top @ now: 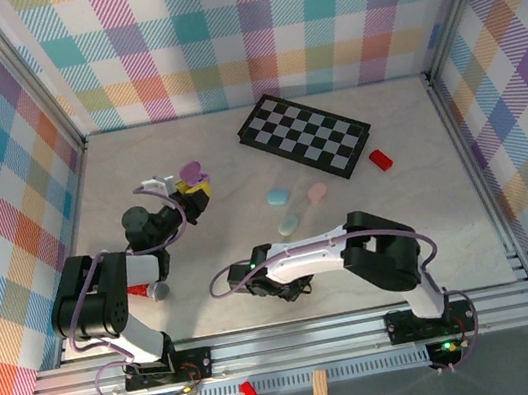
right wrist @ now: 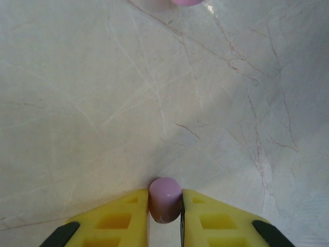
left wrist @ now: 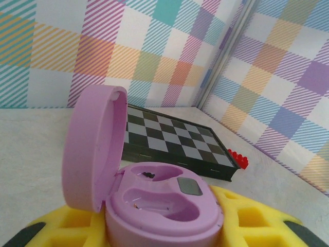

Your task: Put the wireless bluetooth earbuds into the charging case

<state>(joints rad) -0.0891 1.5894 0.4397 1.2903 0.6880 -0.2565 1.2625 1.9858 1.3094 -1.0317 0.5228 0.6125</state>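
My left gripper (top: 192,193) is shut on an open purple charging case (left wrist: 164,206). The case's lid (left wrist: 92,149) stands up on the left, and both of its moulded wells are empty. Yellow fingers (left wrist: 252,221) flank the case base. In the top view the case lid (top: 192,172) shows at the left-middle of the table. My right gripper (right wrist: 165,208) is down at the marble table, shut on a small glossy purple earbud (right wrist: 165,196) that is pinched between the yellow pads. In the top view my right gripper (top: 293,290) is near the front centre.
A black-and-white chessboard (top: 304,135) lies at the back, with a red brick (top: 380,160) beside it. Three closed pastel cases lie mid-table: blue (top: 277,196), pink (top: 317,192) and pale teal (top: 290,221). A pink object (right wrist: 186,2) sits at the right wrist view's top edge.
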